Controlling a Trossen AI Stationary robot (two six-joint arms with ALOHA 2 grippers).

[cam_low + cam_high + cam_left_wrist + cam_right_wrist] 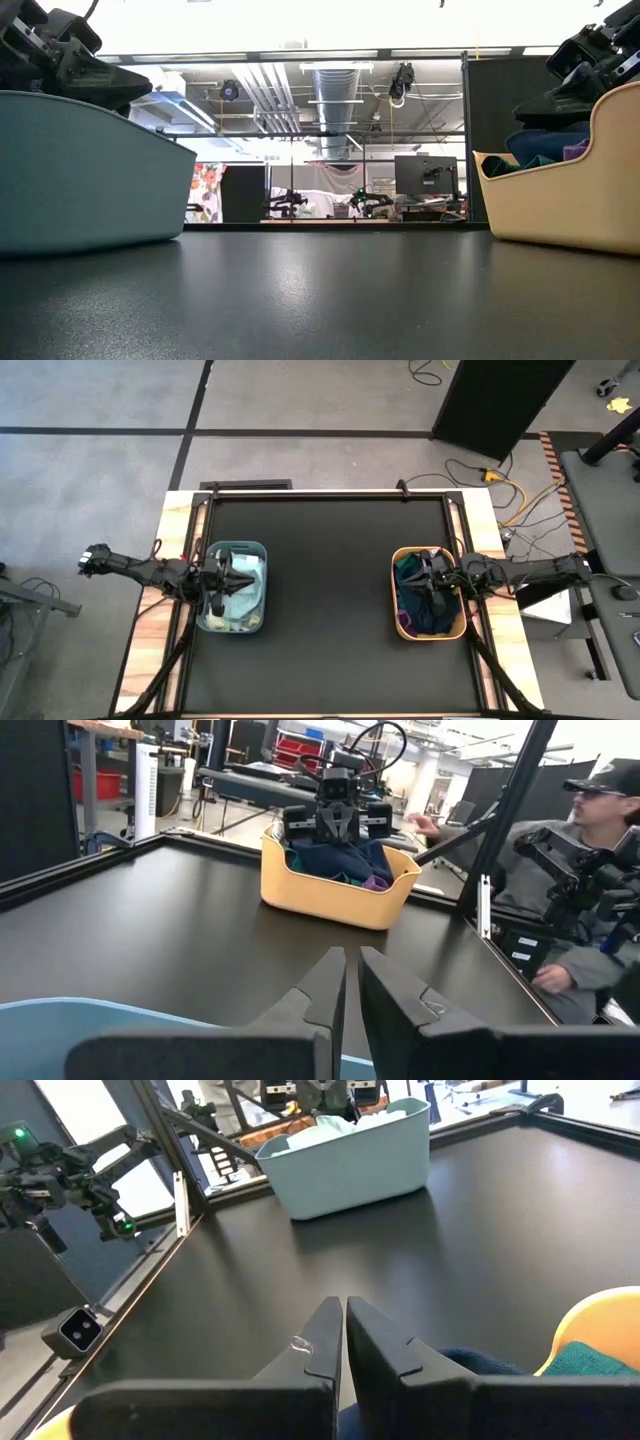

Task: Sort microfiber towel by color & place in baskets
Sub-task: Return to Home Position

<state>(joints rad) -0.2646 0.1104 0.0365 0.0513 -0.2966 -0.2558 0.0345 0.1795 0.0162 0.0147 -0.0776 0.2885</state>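
The grey-blue basket point(232, 544), holding pale towels point(252, 573), is set near the table's point(330, 610) left edge; the orange-tan basket point(428, 637), holding dark towels point(428, 616), is set near its right edge. Open tabletop separates them. The left gripper point(230, 576) and right gripper point(430, 580) are held over their baskets, clenched on nothing.

The floor point(300, 400) is grey with dark lines across it. Yellow cables point(492, 474) lie on it near a tall black panel point(500, 400). Far back, big silver pipes point(340, 85) run under a bright ceiling. A person point(590, 960) sits beside the black table point(330, 640).
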